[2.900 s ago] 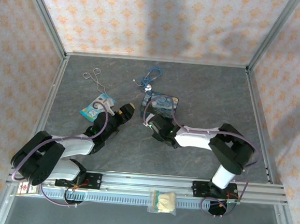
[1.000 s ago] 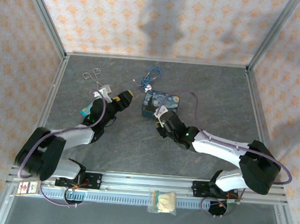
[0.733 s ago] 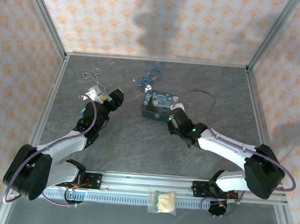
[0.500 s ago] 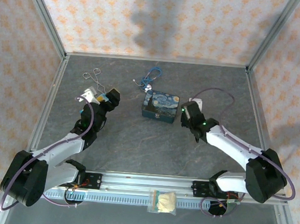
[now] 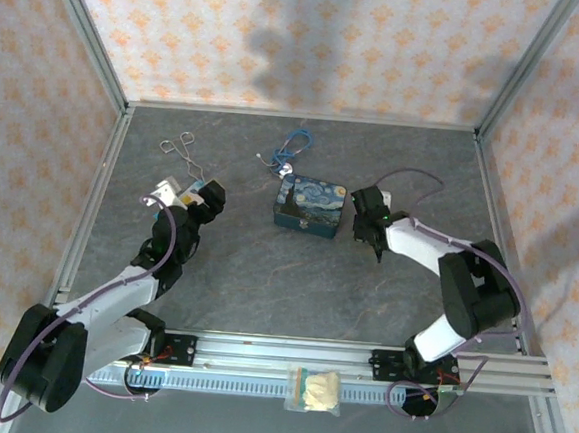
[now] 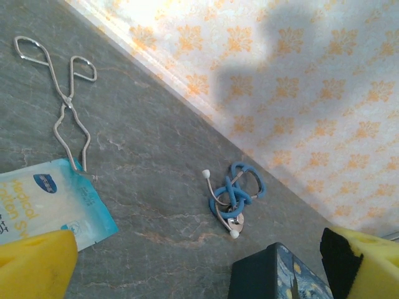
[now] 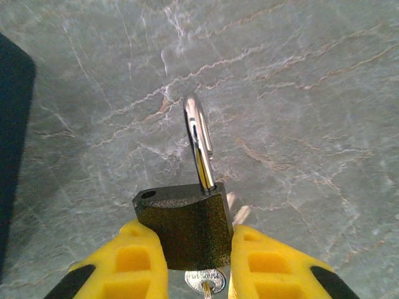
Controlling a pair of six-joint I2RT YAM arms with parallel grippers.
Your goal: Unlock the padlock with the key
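Right pincer [image 7: 196,265] pinching one padlock [image 7: 184,227], one key [image 7: 206,282] at its base, left pincer [image 6: 196,265] spread

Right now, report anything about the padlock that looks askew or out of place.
The padlock, clamped in the right pincer, has its shackle swung sideways: one leg is out, leaving an empty hole on the body's top. The key sits at its underside. Nothing looks damaged.

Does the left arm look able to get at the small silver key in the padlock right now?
Probably not: the small silver key sits behind the dark metal padlock, boxed in by the yellow fingers of the right gripper.
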